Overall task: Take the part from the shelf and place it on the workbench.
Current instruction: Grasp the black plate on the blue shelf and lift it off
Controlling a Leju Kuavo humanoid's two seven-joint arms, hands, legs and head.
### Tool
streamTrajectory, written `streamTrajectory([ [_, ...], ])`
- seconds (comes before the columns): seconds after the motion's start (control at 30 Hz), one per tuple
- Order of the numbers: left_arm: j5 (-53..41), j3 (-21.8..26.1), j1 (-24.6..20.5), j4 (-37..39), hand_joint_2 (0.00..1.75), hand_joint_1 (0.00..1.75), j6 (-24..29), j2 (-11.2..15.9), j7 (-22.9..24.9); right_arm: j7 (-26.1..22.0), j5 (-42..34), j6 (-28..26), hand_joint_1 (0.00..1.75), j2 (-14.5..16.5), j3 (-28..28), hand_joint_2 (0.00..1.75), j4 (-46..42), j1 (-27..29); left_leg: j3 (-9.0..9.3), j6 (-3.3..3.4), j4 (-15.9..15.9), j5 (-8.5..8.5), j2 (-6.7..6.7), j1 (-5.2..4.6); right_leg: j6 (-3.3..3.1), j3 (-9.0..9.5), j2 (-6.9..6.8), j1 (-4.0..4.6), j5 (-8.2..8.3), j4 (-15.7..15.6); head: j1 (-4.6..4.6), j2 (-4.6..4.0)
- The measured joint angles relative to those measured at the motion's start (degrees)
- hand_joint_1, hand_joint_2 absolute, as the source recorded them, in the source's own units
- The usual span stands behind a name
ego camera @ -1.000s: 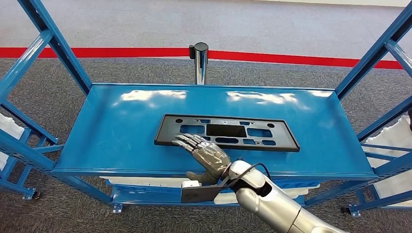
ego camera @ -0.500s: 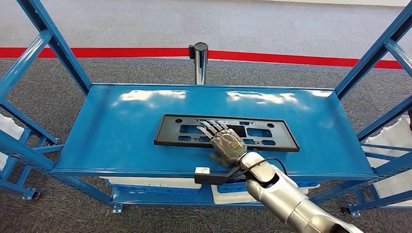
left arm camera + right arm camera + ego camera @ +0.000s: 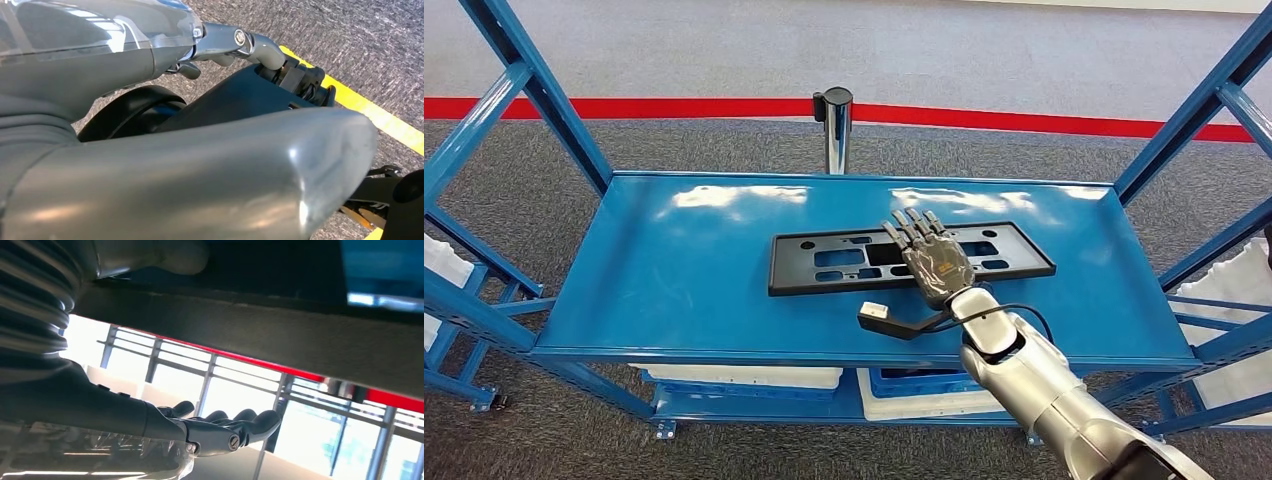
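Head view: right hand (image 3: 934,262) flat above black part (image 3: 844,262), fingers straight, gripping nothing; blue shelf (image 3: 674,270) beneath. Right wrist view: fingers (image 3: 250,422) extended. Left hand (image 3: 235,42): state unclear.

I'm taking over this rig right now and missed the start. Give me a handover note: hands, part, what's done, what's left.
Right hand: fingers extended flat over the black part, held clear of it, not gripping.
Left hand: hangs over the floor, holding nothing visible; fingers too hidden to judge.
Part: lies flat and slightly skewed on the blue shelf.
Done: hand is at the part.
Left: grasp, lift off, place on the workbench.
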Motion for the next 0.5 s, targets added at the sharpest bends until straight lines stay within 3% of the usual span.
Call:
streamTrajectory([
  [0.03, 0.0, 0.1, 0.0, 0.0, 0.00, 0.00, 0.1, 0.0, 0.0, 0.1, 0.5, 0.0, 0.00, -0.1, -0.5, 1.75, 0.3, 0.0, 0.00, 0.00, 0.0, 0.00, 0.00, 0.00, 0.00, 0.00, 0.00, 0.00, 0.00, 0.0, 0.01, 0.00],
  [0.1, 0.0, 0.2, 0.0, 0.0, 0.00, 0.00, 0.2, 0.0, 0.0, 0.1, 1.0, 0.0, 0.31, -0.4, -1.2, 1.75, 0.9, -0.1, 0.00, 0.00, 0.0, 0.00, 0.00, -0.01, 0.00, 0.00, 0.00, 0.00, 0.00, 0.0, 0.01, 0.00],
  [0.17, 0.0, 0.4, 0.0, 0.0, 0.00, 0.00, 0.3, 0.0, 0.0, -0.3, 1.3, 0.6, 1.19, -0.6, -1.6, 1.75, 1.2, -0.1, 0.00, 0.00, 0.0, 0.00, 0.01, -0.01, 0.00, 0.00, 0.00, 0.00, 0.00, 0.0, 0.02, 0.00],
  [0.23, 0.0, 0.6, 0.0, 0.0, 0.00, 0.00, 0.3, 0.0, 0.0, -1.0, 1.3, 2.0, 1.75, -0.6, -1.8, 1.75, 1.3, -0.1, 0.00, 0.00, 0.0, 0.00, 0.01, 0.00, 0.00, 0.00, 0.00, 0.00, 0.00, 0.0, 0.00, 0.00],
  [0.5, 0.1, 1.4, 0.0, 0.0, 0.00, 0.00, 0.4, 0.0, 0.0, -2.4, 0.6, 5.0, 1.75, -0.6, -1.8, 1.75, 1.2, -0.3, 0.00, 0.00, 0.0, 0.00, 0.00, 0.01, 0.00, 0.00, 0.00, 0.01, 0.00, 0.0, -0.04, 0.00],
])
